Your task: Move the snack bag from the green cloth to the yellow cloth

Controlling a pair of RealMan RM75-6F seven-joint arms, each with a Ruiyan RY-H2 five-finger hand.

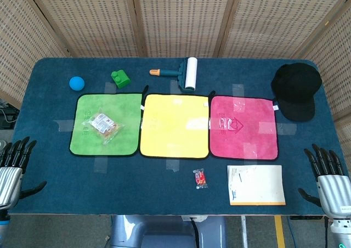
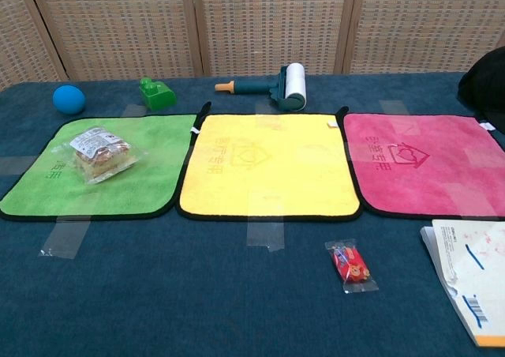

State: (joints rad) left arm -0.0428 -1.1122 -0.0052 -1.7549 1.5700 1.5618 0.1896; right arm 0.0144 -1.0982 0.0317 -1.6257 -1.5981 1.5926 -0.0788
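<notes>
Presently, the bench (image 1: 164,204) is noted as the bearing surface, with the green cloth (image 1: 82,138) at its left and the yellow cloth (image 1: 175,124) laid just beside it, toward the centre. The snack bag (image 1: 103,125) is found lying flat on the green cloth, its long axis set diagonally. Both hands are seen at the near bench edge, fingers spread and nothing held. The left hand (image 1: 12,168) is judged the nearer, the bag lying ahead of it and inward; the right hand (image 1: 329,176) is well apart from it.
</notes>
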